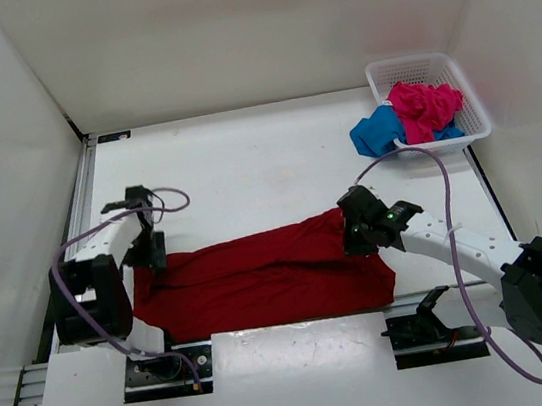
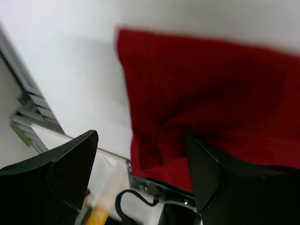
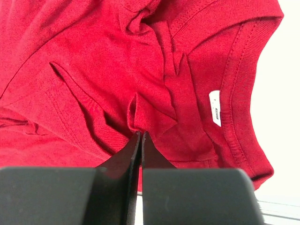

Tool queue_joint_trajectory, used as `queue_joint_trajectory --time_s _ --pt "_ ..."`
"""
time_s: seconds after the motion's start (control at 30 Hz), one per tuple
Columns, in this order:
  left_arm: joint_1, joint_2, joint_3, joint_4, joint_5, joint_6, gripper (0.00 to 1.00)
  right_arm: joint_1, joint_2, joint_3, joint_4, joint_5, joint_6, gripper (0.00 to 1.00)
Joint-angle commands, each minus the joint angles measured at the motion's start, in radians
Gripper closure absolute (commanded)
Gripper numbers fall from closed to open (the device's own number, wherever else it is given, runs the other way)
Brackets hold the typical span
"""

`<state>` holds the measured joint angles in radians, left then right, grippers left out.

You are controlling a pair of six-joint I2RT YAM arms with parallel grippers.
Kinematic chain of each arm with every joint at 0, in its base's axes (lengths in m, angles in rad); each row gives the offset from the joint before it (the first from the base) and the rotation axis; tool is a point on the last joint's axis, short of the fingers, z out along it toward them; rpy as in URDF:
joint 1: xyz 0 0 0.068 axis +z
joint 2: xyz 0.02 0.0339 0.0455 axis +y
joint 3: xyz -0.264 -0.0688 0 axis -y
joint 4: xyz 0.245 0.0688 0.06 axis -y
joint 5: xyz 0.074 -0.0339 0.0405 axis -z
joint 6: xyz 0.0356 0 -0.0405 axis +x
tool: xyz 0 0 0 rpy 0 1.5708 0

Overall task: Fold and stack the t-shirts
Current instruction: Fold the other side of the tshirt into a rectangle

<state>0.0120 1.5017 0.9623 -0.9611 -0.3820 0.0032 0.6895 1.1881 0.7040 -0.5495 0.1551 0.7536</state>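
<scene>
Top external view: dark red t-shirt (image 1: 262, 280) lies lengthwise left to right, collar (image 3: 243, 84) rightward, on white surface (image 1: 246, 166) between white walls (image 1: 226, 27); left gripper (image 2: 140, 136) open, right gripper (image 3: 141, 133) pinching a fold.

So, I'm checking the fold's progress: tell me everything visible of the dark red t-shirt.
The dark red t-shirt is soft, wrinkled knit cloth, lying as a long band across the near side of the table. Its ribbed collar, with a small white label inside, is at the right end. There the right gripper is shut, pinching a pucker of cloth beside the collar. The left gripper hangs open over the left end.
</scene>
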Motion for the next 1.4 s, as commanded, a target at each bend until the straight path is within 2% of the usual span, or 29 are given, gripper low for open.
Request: queue_joint_trajectory --time_s 0.0,0.17,0.37,0.47,0.53,0.63,0.7,0.93,1.03,1.13,1.17,1.2,1.3,1.37 --pt "0.009 0.015 -0.054 0.071 -0.009 -0.003 0.15 0.004 -0.013 -0.008 0.0 0.02 0.007 1.0" --pt "0.028 0.095 -0.005 0.16 -0.009 -0.003 0.15 0.004 -0.004 -0.017 0.0 0.02 0.007 1.0" --pt "0.037 0.196 0.163 0.226 0.003 -0.003 0.15 0.004 0.014 -0.017 0.0 0.05 0.007 1.0" --pt "0.046 0.229 0.174 0.226 -0.02 -0.003 0.15 0.004 0.036 -0.006 0.0 0.05 -0.002 1.0" --pt "0.046 0.241 0.127 0.226 -0.04 -0.003 0.15 0.004 0.045 0.005 0.0 0.041 -0.002 1.0" --pt "0.055 0.185 0.05 0.226 -0.06 -0.003 0.15 0.004 0.045 0.014 0.0 0.041 -0.002 1.0" --pt "0.068 0.14 0.041 0.226 -0.025 -0.003 0.15 0.004 0.045 0.014 0.0 0.041 -0.002 1.0" --pt "0.063 -0.066 0.122 0.226 0.02 -0.003 0.15 0.004 0.045 0.014 0.0 0.032 -0.002 1.0" --pt "-0.004 -0.129 0.141 0.226 0.072 -0.003 0.15 0.004 0.045 0.005 0.0 0.032 -0.002 1.0" --pt "-0.192 -0.21 0.141 0.19 0.155 -0.003 0.14 0.004 0.054 0.005 0.0 0.032 -0.002 1.0" --pt "-0.321 -0.219 0.141 0.167 0.182 -0.003 0.14 0.004 0.054 0.005 0.0 0.032 -0.002 1.0" --pt "-0.386 -0.219 0.171 0.095 0.216 -0.003 0.14 0.004 0.065 0.005 0.0 0.032 -0.002 1.0" --pt "-0.573 -0.126 0.283 0.0 0.424 -0.003 0.15 0.004 0.074 -0.004 0.01 0.032 -0.002 1.0" --pt "-0.642 -0.06 0.326 -0.013 0.549 -0.003 0.2 0.004 0.102 -0.005 0.019 0.023 0.007 1.0"
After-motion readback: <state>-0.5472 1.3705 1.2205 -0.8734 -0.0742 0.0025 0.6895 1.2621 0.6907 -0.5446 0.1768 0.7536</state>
